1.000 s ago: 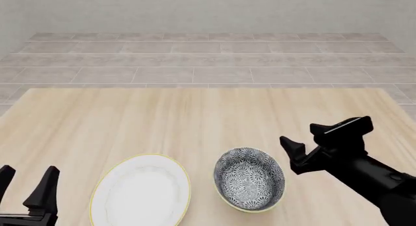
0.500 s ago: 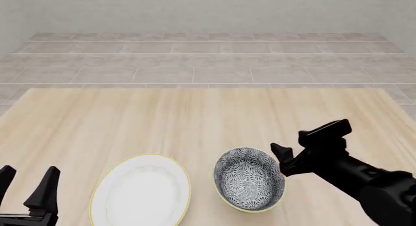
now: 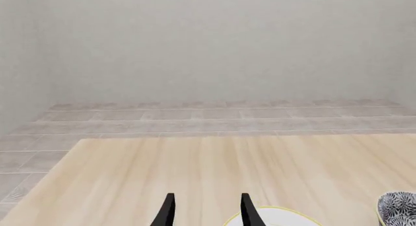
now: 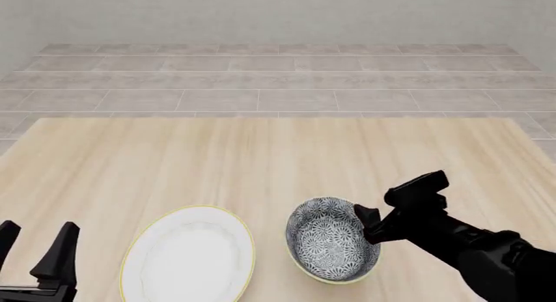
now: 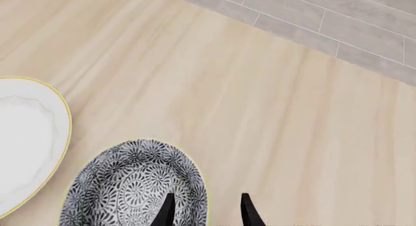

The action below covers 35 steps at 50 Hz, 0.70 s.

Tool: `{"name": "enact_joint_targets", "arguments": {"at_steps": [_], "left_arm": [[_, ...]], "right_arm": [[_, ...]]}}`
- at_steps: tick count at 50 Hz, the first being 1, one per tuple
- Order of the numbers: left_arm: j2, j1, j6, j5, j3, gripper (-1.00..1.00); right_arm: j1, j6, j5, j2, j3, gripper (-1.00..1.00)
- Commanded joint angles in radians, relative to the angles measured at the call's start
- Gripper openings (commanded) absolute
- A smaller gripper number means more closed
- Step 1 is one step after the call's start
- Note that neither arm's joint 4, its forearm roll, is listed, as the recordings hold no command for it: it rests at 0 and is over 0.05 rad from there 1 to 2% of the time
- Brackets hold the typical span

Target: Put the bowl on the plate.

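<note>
The bowl (image 4: 330, 240), patterned dark blue-grey and white inside, sits on the table near the front, right of centre. Just left of it lies the white plate (image 4: 187, 255) with its thin yellow rim, a small gap between them. My right gripper (image 4: 374, 214) is open at the bowl's right rim. In the right wrist view the gripper (image 5: 205, 204) straddles that rim, one finger over the bowl (image 5: 123, 187) and one outside, with the plate (image 5: 26, 133) beyond. My left gripper (image 4: 35, 247) stands open and empty at the front left corner, left of the plate.
The pale wooden table (image 4: 260, 152) stretches back to its far edge, with grey tiled floor (image 4: 278, 81) and a wall beyond. In the left wrist view, the open left gripper (image 3: 206, 206) faces the table, with the plate's edge (image 3: 286, 217) and the bowl (image 3: 398, 207) at the picture's border.
My right gripper has moved left and down, from right of the bowl to its right rim. The bowl, the plate and the left arm have stayed put.
</note>
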Motion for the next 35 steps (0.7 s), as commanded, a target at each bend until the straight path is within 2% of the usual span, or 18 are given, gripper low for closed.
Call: {"name": "enact_joint_targets", "arguments": {"at_steps": [1,35], "left_arm": [[0.004,-0.002,0.0,-0.004,-0.002,1.0],[0.02,-0.002,-0.003,-0.015,-0.008,1.0]], "right_arm": [[0.007,0.006,-0.048,0.064,0.02,1.0],[0.024,0.042,-0.185,0.236,0.066,1.0]]}}
